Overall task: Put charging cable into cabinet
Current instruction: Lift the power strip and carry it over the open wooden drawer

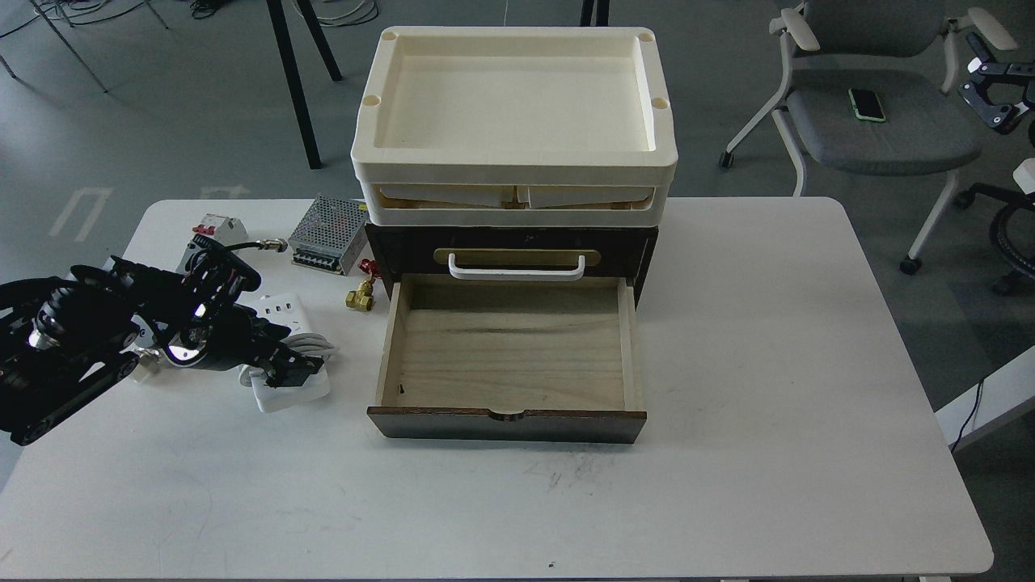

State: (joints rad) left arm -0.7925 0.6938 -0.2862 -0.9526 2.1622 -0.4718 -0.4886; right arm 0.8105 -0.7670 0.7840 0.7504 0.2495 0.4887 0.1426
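Observation:
The charging cable, a white power strip (277,309) with its cord (320,347) looped round the middle, lies on the table left of the cabinet. My left gripper (285,360) is down on the strip's middle, its dark fingers straddling the cord loop; I cannot tell whether they are clamped. The cabinet (639,242) is dark brown, with a white handle (516,272) on its upper drawer. Its lower light-wood drawer (509,347) is pulled out and bare inside. My right gripper (988,89) is raised at the far right edge, away from the table, with its fingers apart.
Cream trays (514,166) are stacked on the cabinet. Behind the strip stand a perforated metal power supply (327,234), a white-and-red circuit breaker (212,227) and a small brass valve (359,297). A grey office chair (881,121) stands beyond the table's right rear.

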